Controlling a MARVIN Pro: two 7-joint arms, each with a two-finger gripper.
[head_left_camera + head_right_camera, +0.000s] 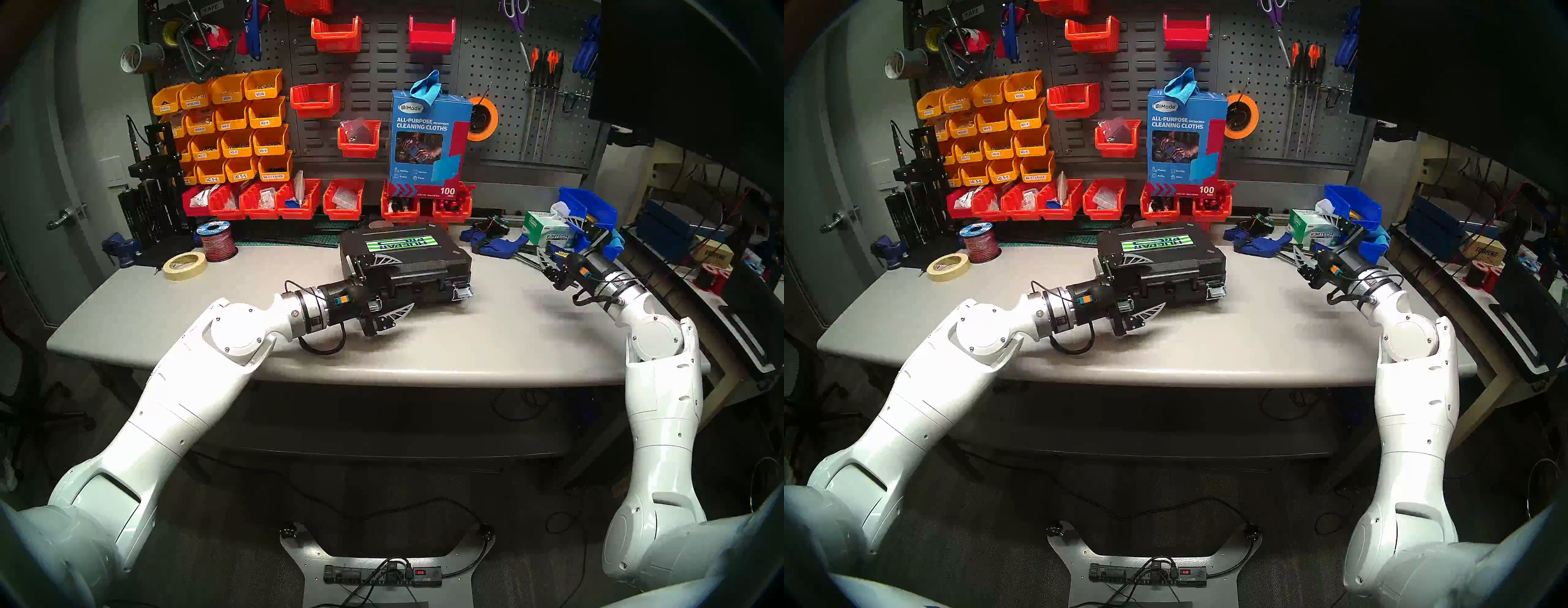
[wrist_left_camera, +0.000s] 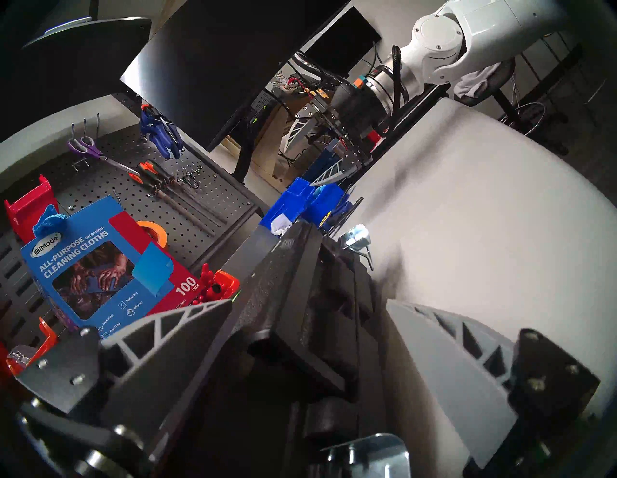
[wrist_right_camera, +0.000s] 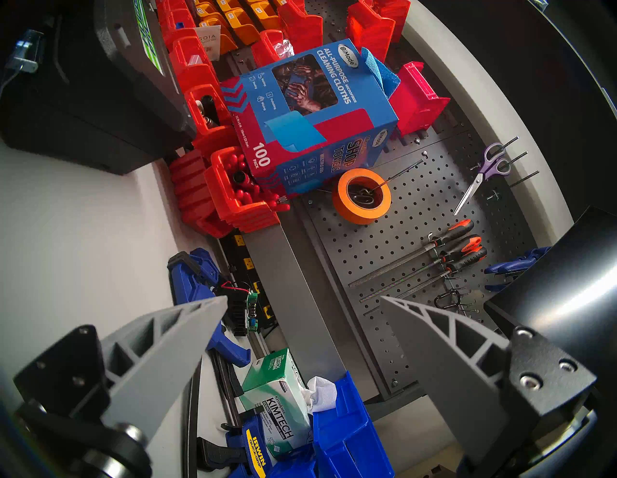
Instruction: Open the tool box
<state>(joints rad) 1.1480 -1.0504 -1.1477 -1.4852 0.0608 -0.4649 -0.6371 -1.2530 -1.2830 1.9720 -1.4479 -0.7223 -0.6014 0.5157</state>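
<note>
The black tool box point(image 1: 418, 265) lies flat mid-table, its green-and-white label point(image 1: 401, 245) facing up. It also shows in the head stereo right view point(image 1: 1172, 265). My left gripper point(image 1: 394, 285) is open at the box's front left corner. One finger point(image 1: 384, 260) is over the lid and the other point(image 1: 401, 313) is low in front of the front face. The left wrist view shows the box's front edge point(image 2: 300, 300) between the fingers and a silver latch point(image 2: 367, 455) close below. The right-hand latch point(image 1: 462, 292) sticks out from the front. My right gripper point(image 1: 555, 237) is open and empty in the air at the right.
A Kimtech tissue box point(image 1: 547, 229), blue clamps point(image 1: 494, 244) and blue bins point(image 1: 587, 208) crowd the table's back right. The blue cleaning-cloths box point(image 1: 428, 140) stands on red bins behind the tool box. Masking tape point(image 1: 185, 265) and a wire spool point(image 1: 217, 242) lie at the back left.
</note>
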